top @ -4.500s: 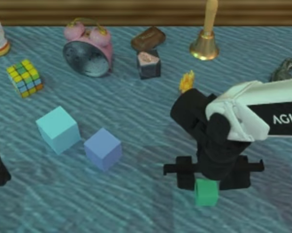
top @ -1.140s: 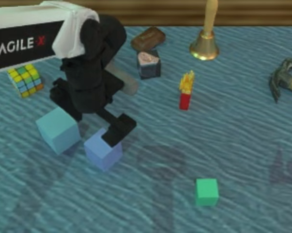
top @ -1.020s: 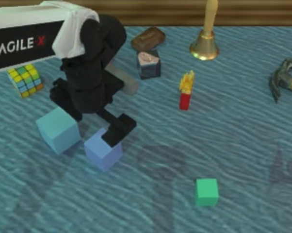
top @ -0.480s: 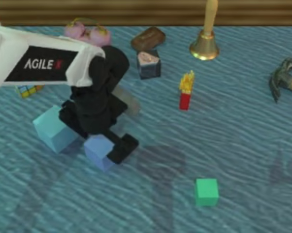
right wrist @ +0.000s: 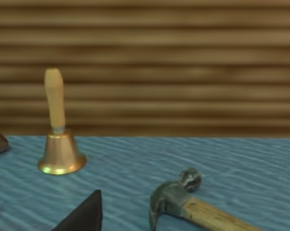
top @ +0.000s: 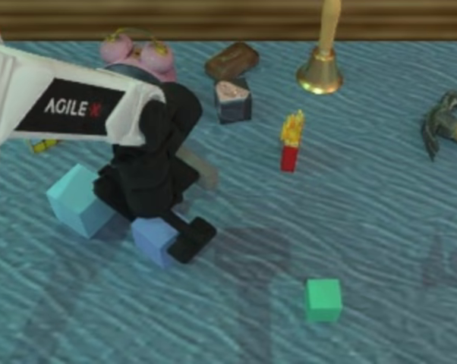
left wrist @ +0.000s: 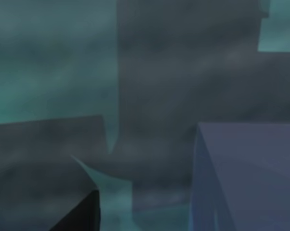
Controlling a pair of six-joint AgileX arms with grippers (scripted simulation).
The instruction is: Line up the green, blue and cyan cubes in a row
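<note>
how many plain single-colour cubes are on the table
3: the cyan cube at the left, the blue cube beside it under the left gripper, the green cube alone, right of centre, near the front.

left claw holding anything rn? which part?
Left claw straddles the blue cube at its sides; whether it has clamped cannot be told. Right arm is out of view.

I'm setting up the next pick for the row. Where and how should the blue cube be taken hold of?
Judging from the top view, grip the blue cube across two opposite flat side faces, coming straight down from above. It sits flat but turned at an angle, so the left pincer must be angled likewise. The cyan cube leaves little room on that side.
</note>
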